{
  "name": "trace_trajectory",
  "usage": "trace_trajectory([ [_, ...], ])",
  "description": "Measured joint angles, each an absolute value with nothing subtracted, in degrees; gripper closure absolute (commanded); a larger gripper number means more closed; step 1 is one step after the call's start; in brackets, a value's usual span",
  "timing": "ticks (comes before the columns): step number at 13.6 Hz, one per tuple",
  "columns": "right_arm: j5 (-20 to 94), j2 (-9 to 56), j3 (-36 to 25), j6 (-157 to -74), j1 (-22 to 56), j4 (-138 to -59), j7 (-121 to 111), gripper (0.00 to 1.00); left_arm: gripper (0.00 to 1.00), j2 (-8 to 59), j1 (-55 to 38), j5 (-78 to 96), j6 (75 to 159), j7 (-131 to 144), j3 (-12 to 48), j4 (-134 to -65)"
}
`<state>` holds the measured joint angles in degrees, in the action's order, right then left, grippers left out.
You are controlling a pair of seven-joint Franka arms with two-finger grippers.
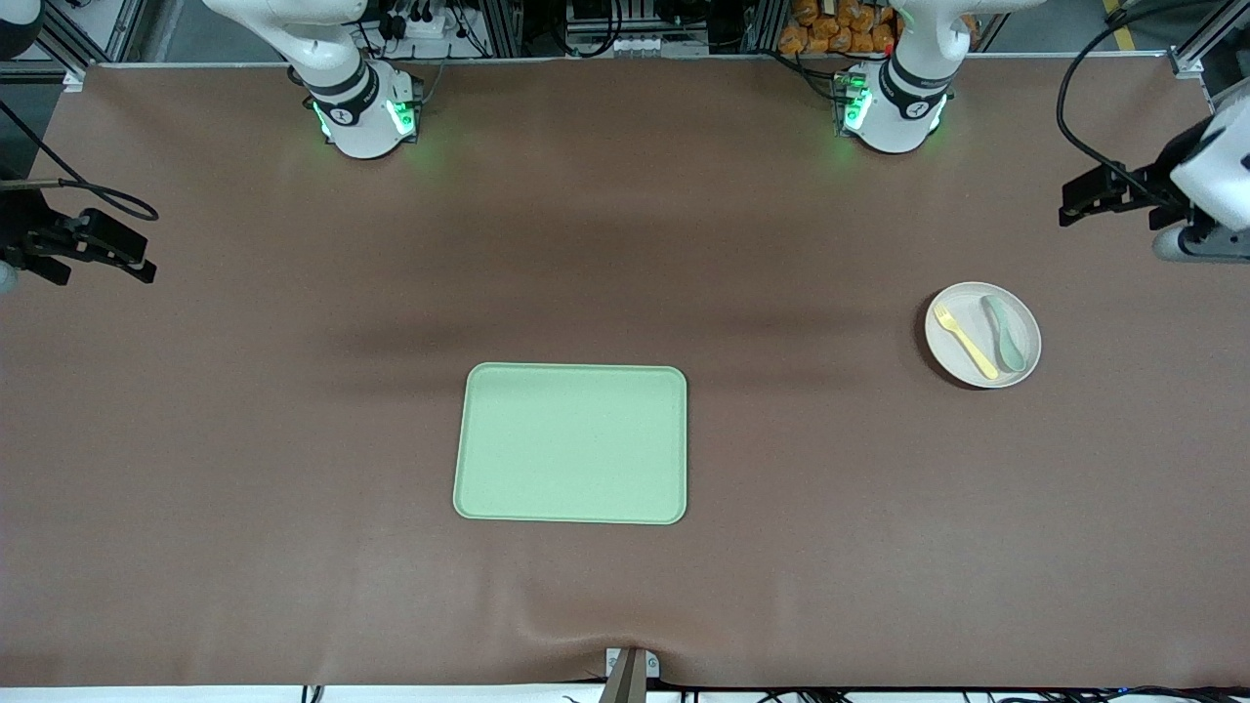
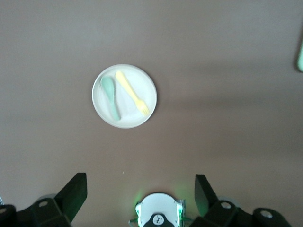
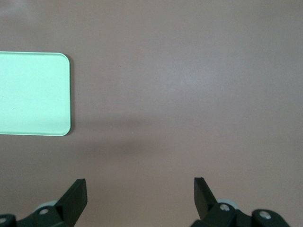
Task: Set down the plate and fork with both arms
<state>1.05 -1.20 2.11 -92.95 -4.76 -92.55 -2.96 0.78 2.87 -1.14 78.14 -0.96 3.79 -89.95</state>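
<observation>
Fork (image 1: 965, 341) at 9 o'clock on plate (image 1: 982, 335) (beside spoon (image 1: 1005, 333)), left gripper (image 2: 140, 189) and right gripper (image 3: 140, 191) both spread apart, empty.

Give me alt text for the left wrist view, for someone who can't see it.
A round plate on a brown table holds a yellow fork and a green spoon lying side by side. The left pincer hangs open above the table, holding nothing, and a corner of the green tray shows at the frame's edge.
</observation>
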Motion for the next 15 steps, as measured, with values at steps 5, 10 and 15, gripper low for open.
trace_trajectory([
  [5, 1.1, -1.2, 2.1, -93.0, -4.8, -92.6, -3.0, 0.0, 0.0, 7.4, 10.4, -2.9, 82.4, -3.4, 3.5, -96.2],
  [10, 1.1, -1.2, 2.1, -92.9, -4.8, -92.6, -3.0, 0.0, 0.0, 12.5, 16.0, -4.5, 99.2, -5.4, 3.4, -108.8],
  [15, 1.1, -1.2, 2.1, -92.9, -4.8, -92.6, -3.0, 0.0, 0.0, 14.8, 22.1, -4.5, 116.6, -8.0, 3.4, -120.9],
])
